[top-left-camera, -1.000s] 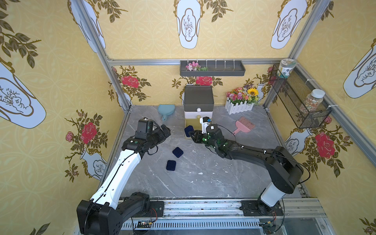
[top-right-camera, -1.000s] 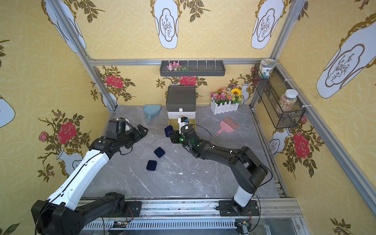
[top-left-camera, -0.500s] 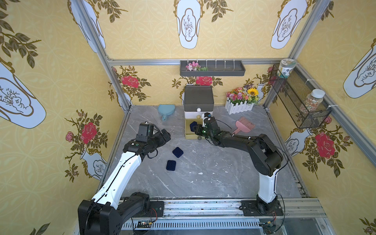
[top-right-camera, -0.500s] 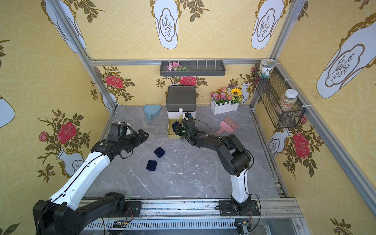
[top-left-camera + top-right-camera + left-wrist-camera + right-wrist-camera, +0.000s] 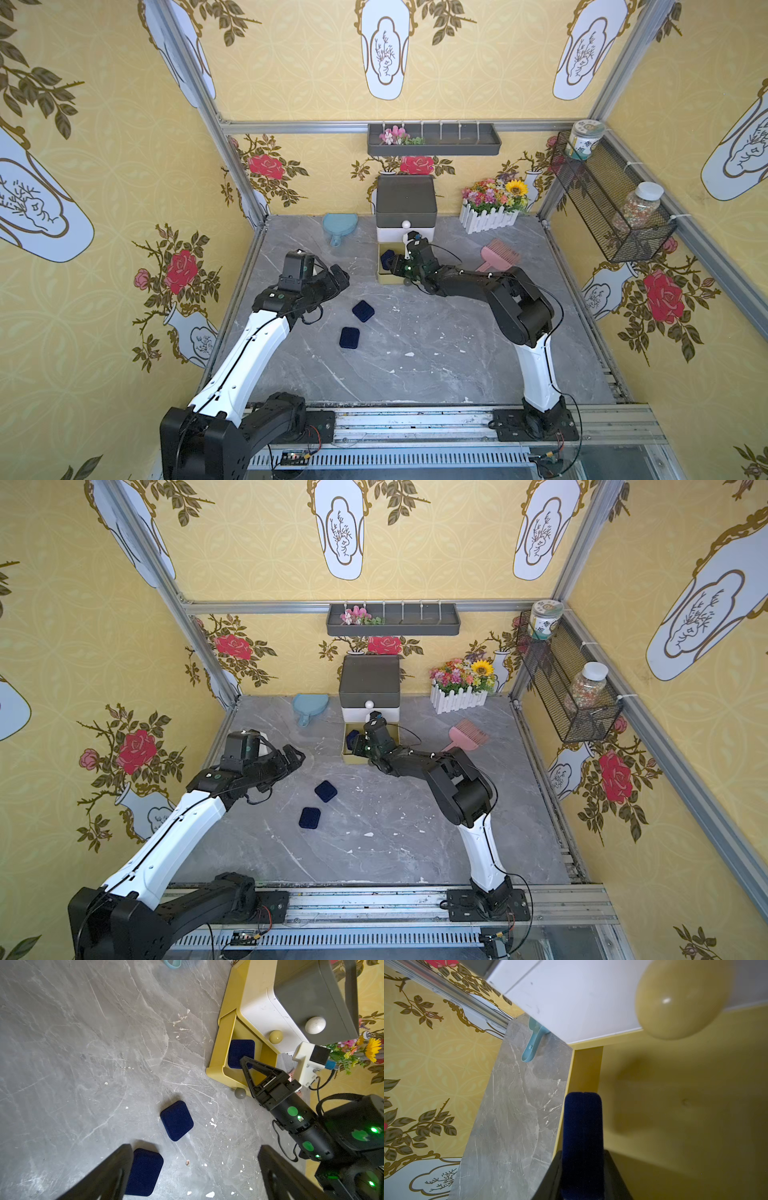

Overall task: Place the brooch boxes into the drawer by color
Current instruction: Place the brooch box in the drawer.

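The cell is lined with yellow floral wallpaper, and the parts are carried on a grey marbled worktop. Towards the left edge, the left gripper is held above the worktop with its jaws spread wide and nothing between them. Compared with one second ago, it is drawn slightly toward the front edge.

Just to its right, the rear navy box and the front navy box lie flat on the worktop, near each other but apart. Neither has been moved.

At the middle of the rear edge stands the chest, with its yellow bottom drawer pulled out. The right gripper is closed narrowly on the third navy box, which is clamped by its flat faces. Over the last second the right arm is extended forward, and this box is brought slightly closer to the chest. It is now between the drawer's walls, towards the side facing the left edge. Whether it rests on the drawer floor cannot be determined.

This placement is judged nearly complete. Release is outstanding, and two navy boxes remain to be collected.
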